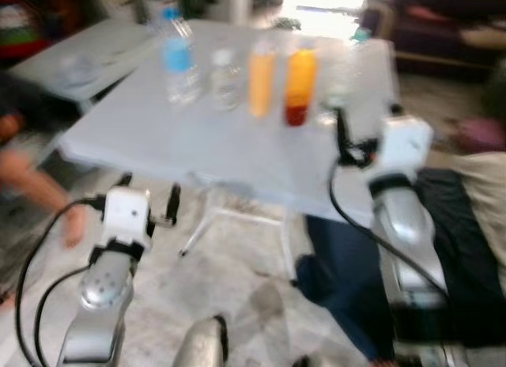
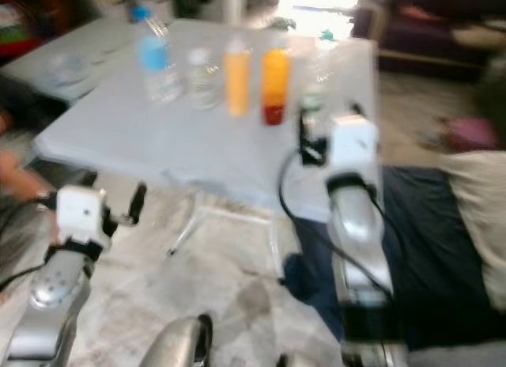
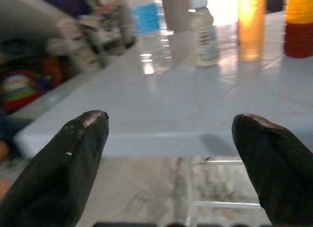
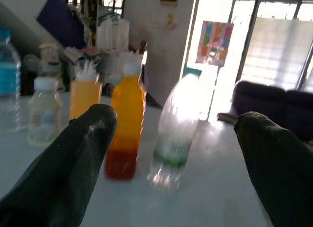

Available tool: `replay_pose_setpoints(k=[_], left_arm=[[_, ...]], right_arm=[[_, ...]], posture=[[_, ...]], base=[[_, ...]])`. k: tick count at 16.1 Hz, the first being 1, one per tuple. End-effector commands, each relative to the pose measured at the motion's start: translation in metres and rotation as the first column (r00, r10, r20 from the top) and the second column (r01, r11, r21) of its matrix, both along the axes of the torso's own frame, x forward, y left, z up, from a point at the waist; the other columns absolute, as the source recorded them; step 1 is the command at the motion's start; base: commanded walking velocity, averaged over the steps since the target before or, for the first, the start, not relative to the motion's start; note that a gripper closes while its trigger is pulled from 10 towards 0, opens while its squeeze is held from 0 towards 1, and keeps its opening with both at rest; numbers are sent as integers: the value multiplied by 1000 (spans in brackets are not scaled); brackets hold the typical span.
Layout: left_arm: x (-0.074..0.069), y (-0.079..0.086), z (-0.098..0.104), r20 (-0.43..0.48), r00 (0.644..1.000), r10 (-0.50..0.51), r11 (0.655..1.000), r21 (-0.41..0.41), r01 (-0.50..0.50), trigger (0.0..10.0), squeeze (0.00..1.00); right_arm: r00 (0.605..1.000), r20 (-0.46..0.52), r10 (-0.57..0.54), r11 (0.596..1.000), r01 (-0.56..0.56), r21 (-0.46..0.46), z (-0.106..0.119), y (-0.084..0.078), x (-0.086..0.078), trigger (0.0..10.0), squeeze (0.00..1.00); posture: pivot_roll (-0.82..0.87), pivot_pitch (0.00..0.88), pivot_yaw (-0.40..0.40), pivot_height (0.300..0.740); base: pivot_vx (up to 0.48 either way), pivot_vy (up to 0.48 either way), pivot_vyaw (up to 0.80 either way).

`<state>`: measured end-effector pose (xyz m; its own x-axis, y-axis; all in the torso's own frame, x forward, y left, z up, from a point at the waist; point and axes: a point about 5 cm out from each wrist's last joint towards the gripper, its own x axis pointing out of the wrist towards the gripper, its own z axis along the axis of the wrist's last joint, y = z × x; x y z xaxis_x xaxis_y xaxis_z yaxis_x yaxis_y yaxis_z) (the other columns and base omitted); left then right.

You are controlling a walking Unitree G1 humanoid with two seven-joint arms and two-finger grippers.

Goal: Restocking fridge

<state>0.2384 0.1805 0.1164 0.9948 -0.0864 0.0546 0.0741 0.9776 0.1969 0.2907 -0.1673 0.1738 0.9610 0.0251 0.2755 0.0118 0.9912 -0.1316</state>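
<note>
- Bottles stand in a loose row across the far half of a pale folding table (image 1: pixel 158 138), upright and apart from one another, which leaves room for fingers to close round any one of them.
- From the robot's left the row runs: a water bottle with a blue label (image 1: pixel 178 57), a small clear bottle with a white cap (image 1: pixel 225 78), an orange juice bottle (image 1: pixel 261 82), a second orange bottle with a red layer at its base (image 1: pixel 299 86), and a clear bottle with a green band (image 4: pixel 177 131) at the right end.
- The right gripper (image 4: pixel 176 153) is raised to table height near the right edge, fingers spread wide and empty, with the clear green-banded bottle framed between them; it looks lined up for a grasp on that one.
- The left gripper (image 3: pixel 171 153) hangs lower, just off the near table edge, likewise parted and holding nothing.
- A person's leg shows low at the left.
- No fridge can be made out, so judging by this the restocking is at its picking stage.
</note>
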Motion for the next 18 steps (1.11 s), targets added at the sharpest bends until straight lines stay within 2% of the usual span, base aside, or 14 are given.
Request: replay_pose_setpoints(k=[1, 3, 4, 5, 6, 8, 9, 11, 13, 18], left_arm=[[-3, 6, -1, -10, 1000, 26, 1000, -4, -26, 10000, 0], [0, 5, -4, -17, 1000, 22, 1000, -13, -22, 10000, 0], [4, 2, -6, -27, 1000, 9, 999, -51, -11, 10000, 0], [8, 2, -7, -31, 999, 14, 998, -61, -16, 10000, 0], [12, 1, -9, -38, 999, 24, 998, -61, -26, 10000, 0], [13, -6, -11, -36, 999, -29, 998, -60, 27, 10000, 0], [12, -7, -11, -32, 999, -32, 997, -69, 29, 10000, 0], [13, -8, -14, -22, 1000, -16, 995, -102, 14, 10000, 0], [17, -12, -14, -11, 1000, -14, 992, -122, 12, 10000, 0], [19, -17, -15, -1, 999, -39, 990, -132, 38, 10000, 0]], right_arm=[[998, -22, -50, 999, 51, 13, -7, -3, -15, 10000, 0], [991, -79, -105, 994, 105, 7, -19, -9, -32, 10000, 0], [987, -109, -120, 993, 120, -2, -23, -13, -36, 10000, 0], [985, -140, -105, 994, 105, -12, -27, -13, -38, 10000, 0], [986, -149, -70, 996, 61, -60, -29, -12, -42, 10000, 0], [985, -169, -41, 997, 30, -70, -32, -13, -51, 10000, 0], [987, -154, -49, 997, 38, -70, -32, -12, -52, 10000, 0], [985, -112, -132, 990, 124, -74, -32, -6, -51, 10000, 0], [988, -109, -114, 992, 108, -62, -29, -3, -50, 10000, 0], [988, -89, -124, 991, 119, -61, -24, -11, -44, 10000, 0]], posture=[[94, 25, 45, 740], [59, 4, 57, 740], [38, 0, 70, 740], [18, 0, 88, 740], [8, 0, 94, 740], [-2, 0, 75, 740], [-3, 0, 70, 740], [-9, 0, 57, 740], [-17, 0, 52, 740], [-30, 0, 51, 740]], base=[[0, 0, 0], [0, 0, 0], [0, 0, 0], [0, 0, 0], [0, 0, 0], [0, 0, 0], [0, 0, 0], [315, 0, 0], [366, 0, 0], [421, 0, 0]])
